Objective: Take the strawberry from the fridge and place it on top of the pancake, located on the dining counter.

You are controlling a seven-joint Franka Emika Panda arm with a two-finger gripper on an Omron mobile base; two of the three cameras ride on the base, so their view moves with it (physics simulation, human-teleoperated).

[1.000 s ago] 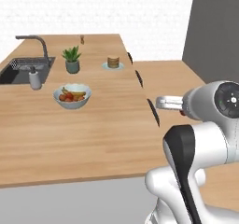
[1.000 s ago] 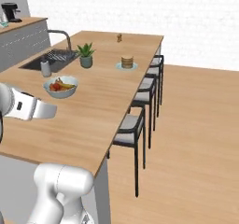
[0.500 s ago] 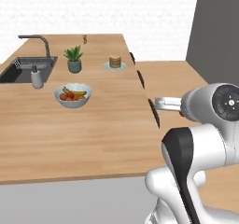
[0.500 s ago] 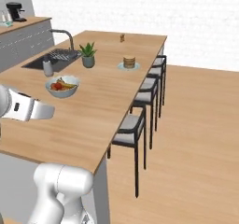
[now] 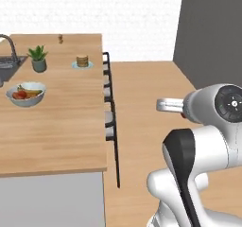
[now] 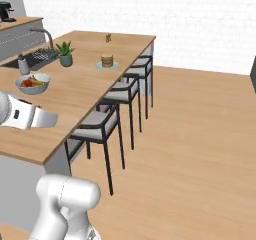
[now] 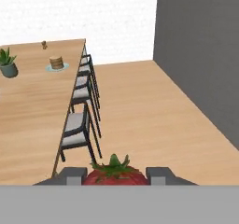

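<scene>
We find no readable text, label, brand, number or sign anywhere in these views: none on the dining counter [image 6: 75, 91], none on the grey wall surface beside it, and none on the arm's round joint cap, which carries only unlettered marks.

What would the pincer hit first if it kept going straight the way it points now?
Probably nothing soon: the pincer, shut on the strawberry, points along open wood floor beside the stools, toward the far white wall. Depth is unclear.
</scene>
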